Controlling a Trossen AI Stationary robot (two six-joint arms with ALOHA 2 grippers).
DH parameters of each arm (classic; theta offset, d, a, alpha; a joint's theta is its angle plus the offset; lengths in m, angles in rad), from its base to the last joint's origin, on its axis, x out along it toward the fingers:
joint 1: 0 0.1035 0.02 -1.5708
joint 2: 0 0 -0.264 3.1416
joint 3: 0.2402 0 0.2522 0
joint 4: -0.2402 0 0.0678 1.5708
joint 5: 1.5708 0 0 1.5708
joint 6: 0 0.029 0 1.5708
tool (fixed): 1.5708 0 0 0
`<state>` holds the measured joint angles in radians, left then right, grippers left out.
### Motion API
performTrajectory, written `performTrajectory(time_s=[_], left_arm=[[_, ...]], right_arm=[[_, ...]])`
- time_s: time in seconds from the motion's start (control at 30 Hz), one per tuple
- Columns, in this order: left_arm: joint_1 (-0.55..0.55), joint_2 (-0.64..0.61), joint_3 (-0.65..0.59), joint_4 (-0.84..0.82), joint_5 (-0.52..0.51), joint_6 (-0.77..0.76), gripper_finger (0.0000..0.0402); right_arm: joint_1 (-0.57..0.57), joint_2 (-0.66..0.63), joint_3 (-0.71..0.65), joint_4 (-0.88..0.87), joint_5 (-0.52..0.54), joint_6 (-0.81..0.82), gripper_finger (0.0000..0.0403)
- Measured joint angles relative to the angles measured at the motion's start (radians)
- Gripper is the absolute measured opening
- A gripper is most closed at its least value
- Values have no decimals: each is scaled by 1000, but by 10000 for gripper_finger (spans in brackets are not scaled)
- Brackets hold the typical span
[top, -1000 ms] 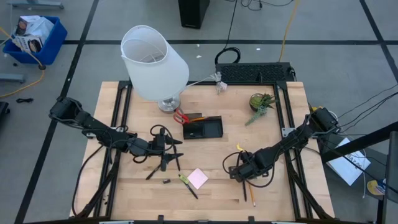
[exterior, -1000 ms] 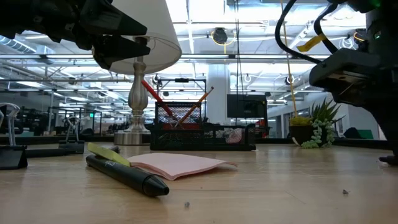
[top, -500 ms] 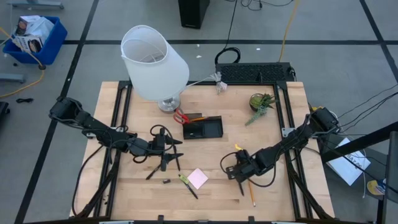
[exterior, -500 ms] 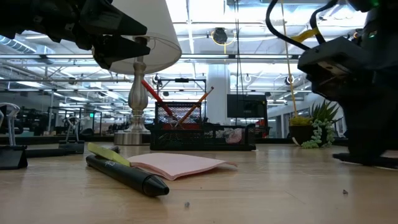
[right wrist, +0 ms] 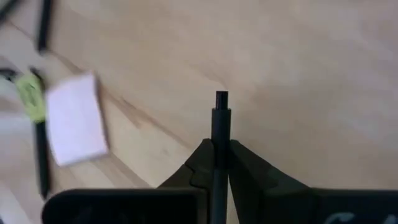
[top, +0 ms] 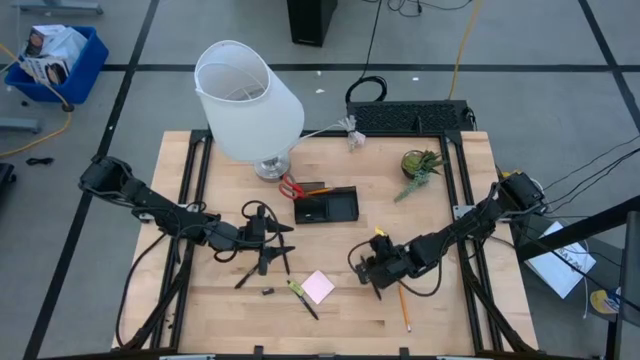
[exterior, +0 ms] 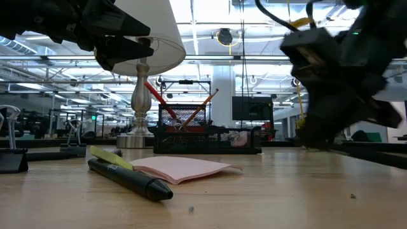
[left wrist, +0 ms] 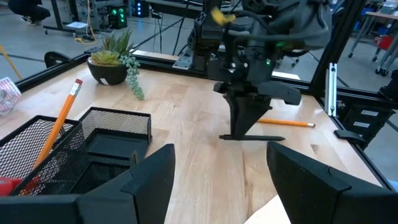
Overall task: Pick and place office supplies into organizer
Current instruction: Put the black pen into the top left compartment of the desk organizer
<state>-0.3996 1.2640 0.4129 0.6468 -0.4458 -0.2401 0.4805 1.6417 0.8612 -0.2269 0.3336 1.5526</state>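
Fingers of the right gripper clench a black pen, now carried left off the table, its tip poking out ahead.

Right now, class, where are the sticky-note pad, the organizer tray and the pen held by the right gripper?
pink sticky-note pad (top: 319, 287), high view, middle of its top sheet.
black mesh organizer (top: 340, 207), high view, floor of its wider compartment.
black pen (right wrist: 220, 134), right wrist view, barrel just above the gripping fingers.
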Motion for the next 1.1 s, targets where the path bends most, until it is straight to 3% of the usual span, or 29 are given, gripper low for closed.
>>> performTrajectory(time_s=[0.5,0.87,1.1], left_arm=[[0,0,0,1,0,0,255],[0,0,0,0,0,0,255],[0,0,0,0,0,0,255]], right_arm=[[-85,-1,2,316,70,-383,25],[-204,-3,2,746,268,-950,25],[-310,-3,2,975,274,-1220,29]])
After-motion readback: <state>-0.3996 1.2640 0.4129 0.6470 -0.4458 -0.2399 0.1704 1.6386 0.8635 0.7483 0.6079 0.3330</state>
